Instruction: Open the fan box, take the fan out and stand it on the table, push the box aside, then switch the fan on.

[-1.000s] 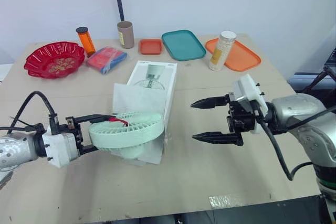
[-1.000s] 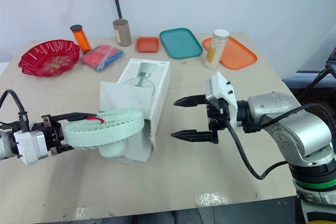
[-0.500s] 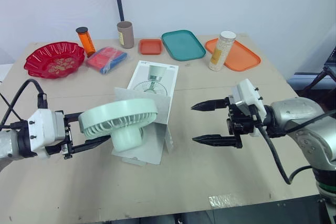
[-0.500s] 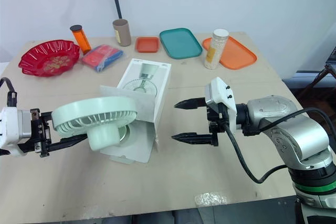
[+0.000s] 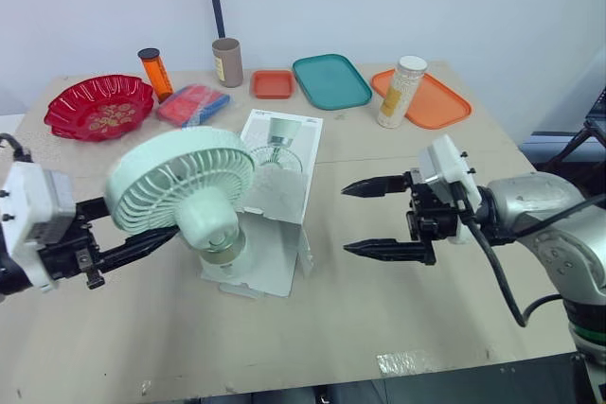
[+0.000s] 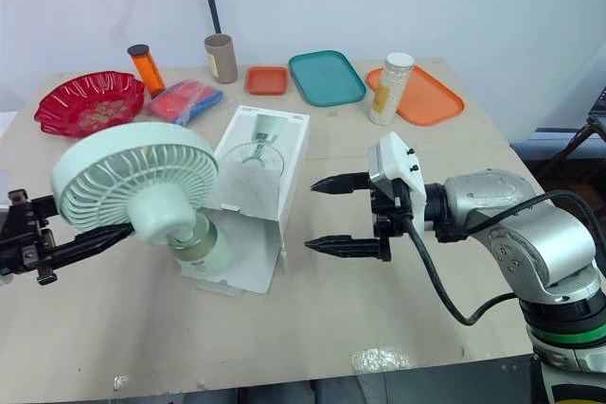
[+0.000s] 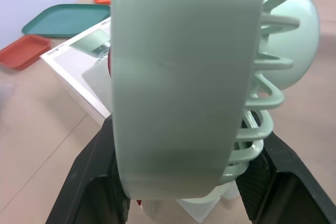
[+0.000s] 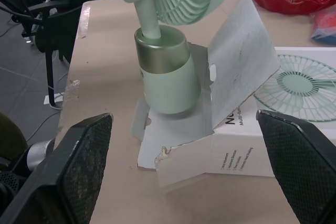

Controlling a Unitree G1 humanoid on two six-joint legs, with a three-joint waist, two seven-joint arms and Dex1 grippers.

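Note:
A mint-green fan [image 5: 180, 180] is held tilted near the table's left. Its round grille faces forward. Its base [image 5: 222, 251] hangs just over the torn open end of the white fan box [image 5: 279, 153]; whether it touches the flaps I cannot tell. My left gripper [image 5: 156, 224] is shut on the rim of the fan head, whose rim [image 7: 184, 77] sits between the two fingers [image 7: 89, 182] in the left wrist view. My right gripper [image 5: 347, 219] stands open to the right of the box, holding nothing. The base [image 8: 168, 72] and open flaps [image 8: 173, 145] also show in the right wrist view.
Along the back of the table stand a red bowl [image 5: 98, 108], an orange bottle [image 5: 153, 71], a blue-red packet [image 5: 193, 105], a brown cup [image 5: 227, 61], a small orange tray [image 5: 273, 83], a teal tray [image 5: 330, 80], a white bottle [image 5: 401, 92] and an orange tray [image 5: 431, 99].
My left gripper has lifted the fan out of the box and swung its head from lying flat to nearly upright, drifting left. The right gripper has hardly moved.

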